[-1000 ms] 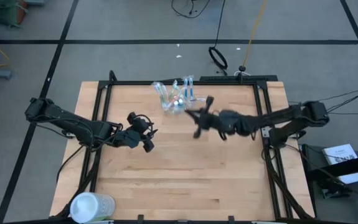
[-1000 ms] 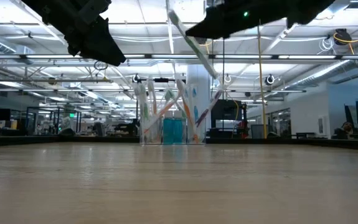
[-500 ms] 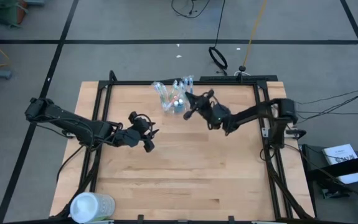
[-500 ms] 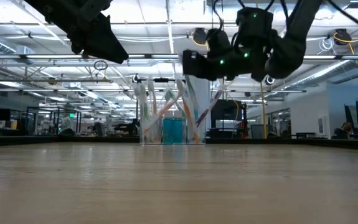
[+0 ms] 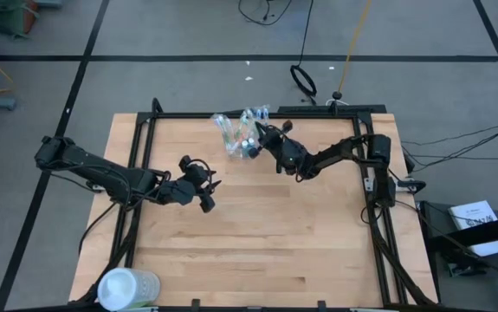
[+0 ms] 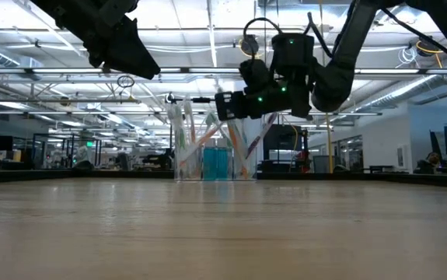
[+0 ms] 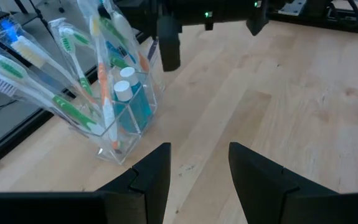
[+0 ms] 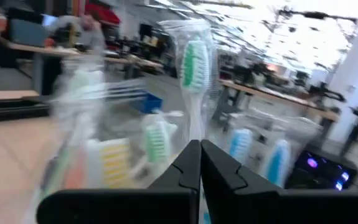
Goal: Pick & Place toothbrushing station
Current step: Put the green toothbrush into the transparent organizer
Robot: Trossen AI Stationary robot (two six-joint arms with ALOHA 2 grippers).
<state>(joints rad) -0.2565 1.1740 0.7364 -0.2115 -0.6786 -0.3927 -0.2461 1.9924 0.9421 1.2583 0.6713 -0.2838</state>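
Observation:
The toothbrushing station (image 5: 238, 132) stands on its base at the table's far edge. It is a small clear cup (image 7: 126, 124) with wrapped toothbrushes fanning out of it and blue bottles inside. My right gripper (image 5: 260, 139) is just right of the cup, above the table (image 6: 220, 105), shut on a wrapped toothbrush (image 8: 193, 62) with green and white bristles. My left gripper (image 5: 207, 198) hovers open left of the table's middle, its fingers (image 7: 157, 168) pointing toward the cup. My right gripper pinches the wrapped toothbrush's handle (image 8: 195, 127) between its two fingertips. It comes about level from the table's right side. The brush is held at the cup, its bristle head (image 8: 193, 59) reaching on beyond the fingers among the brushes in the cup.
A larger whitish round container (image 5: 127, 288) lies at the table's near left corner. Black frame rails (image 5: 136, 173) run along the table's left and right sides. The wooden top (image 5: 257, 234) between the arms and the near edge is bare.
My right gripper has gone down and toward the table's far edge, up to the cup, rolling and tipping its wrist as it went. It has stayed shut and has carried the toothbrush along with it.

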